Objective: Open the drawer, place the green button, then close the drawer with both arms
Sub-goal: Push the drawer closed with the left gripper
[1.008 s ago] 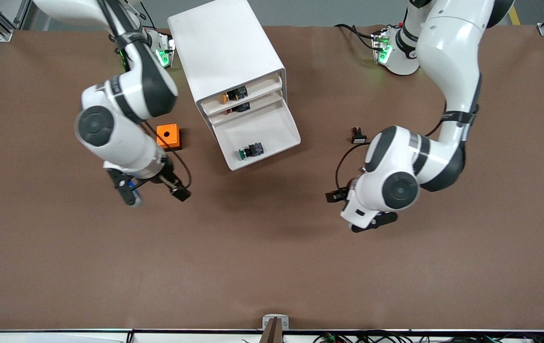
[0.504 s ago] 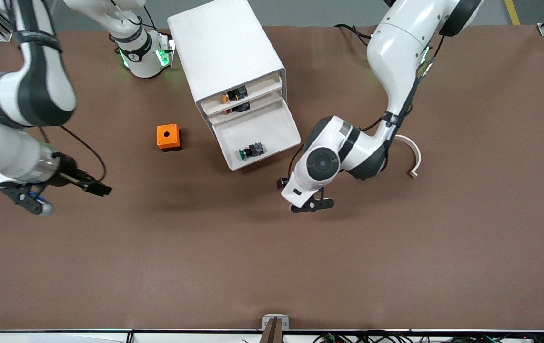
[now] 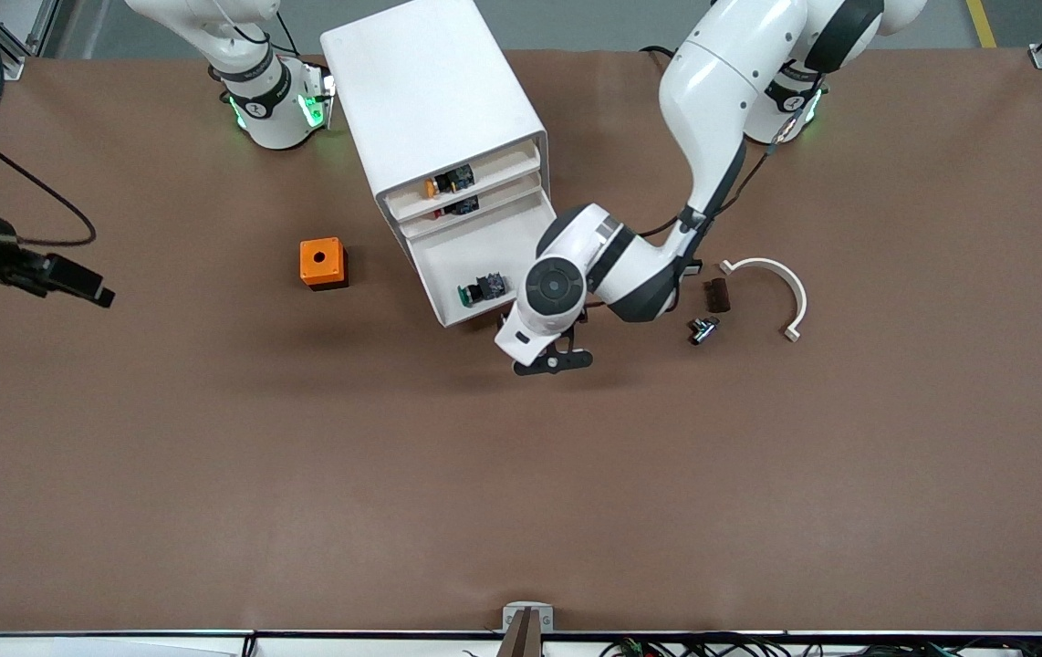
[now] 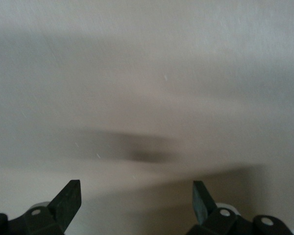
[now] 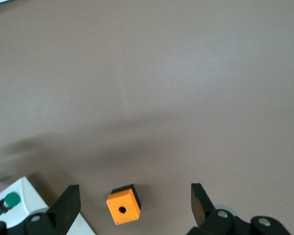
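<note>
The drawer [image 3: 494, 260] stands pulled out of the white cabinet [image 3: 434, 100], in the upper middle of the front view. The button [image 3: 482, 289] lies inside it near its front lip, green cap toward the right arm's end of the table [image 3: 521, 474]. The left claw [image 3: 547, 351] hangs just below the drawer's front corner in the frame, beside the button and apart from it; its fingers [image 4: 68, 198] are spread wide with nothing between them. The right claw [image 5: 134, 205] is out at the middle left edge of the front view, fingers wide and bare, looking down on the orange box [image 3: 321, 263] and the button's green cap [image 5: 11, 199].
</note>
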Motion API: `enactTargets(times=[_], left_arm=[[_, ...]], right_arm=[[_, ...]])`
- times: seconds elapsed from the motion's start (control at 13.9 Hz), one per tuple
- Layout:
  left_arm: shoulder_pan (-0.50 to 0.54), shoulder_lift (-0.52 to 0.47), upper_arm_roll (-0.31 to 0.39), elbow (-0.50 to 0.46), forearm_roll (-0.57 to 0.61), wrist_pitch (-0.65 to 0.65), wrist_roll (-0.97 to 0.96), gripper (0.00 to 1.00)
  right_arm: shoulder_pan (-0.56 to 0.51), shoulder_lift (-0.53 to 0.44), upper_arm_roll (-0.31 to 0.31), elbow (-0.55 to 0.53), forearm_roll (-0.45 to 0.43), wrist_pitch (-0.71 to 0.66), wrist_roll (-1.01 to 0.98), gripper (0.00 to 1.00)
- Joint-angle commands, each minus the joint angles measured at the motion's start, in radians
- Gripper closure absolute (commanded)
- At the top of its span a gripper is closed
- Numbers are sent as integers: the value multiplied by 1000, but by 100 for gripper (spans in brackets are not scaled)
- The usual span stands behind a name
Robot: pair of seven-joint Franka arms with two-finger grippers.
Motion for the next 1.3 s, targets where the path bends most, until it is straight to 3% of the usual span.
enactTargets(times=[0.0, 0.29, 0.58, 0.86, 1.22], left_arm=[[-64, -6, 6, -7, 5, 6, -86, 0], [-145, -10, -1, -30, -20, -3, -218, 0], [-148, -17, -69, -34, -89, -18, -301, 0], [-151, -12, -112, -35, -89, -28, -315, 0], [-188, -9, -115, -41, -89, -28, -314, 0]], right_arm=[[32, -59, -1, -24, -29, -20, -14, 0], [63, -50, 2, 13, -72, -37, 18, 0], [68, -50, 3, 68, -100, -72, 18, 0], [53, -49, 5, 73, -101, -72, -5, 0], [54, -46, 0, 71, -101, -74, -4, 0]])
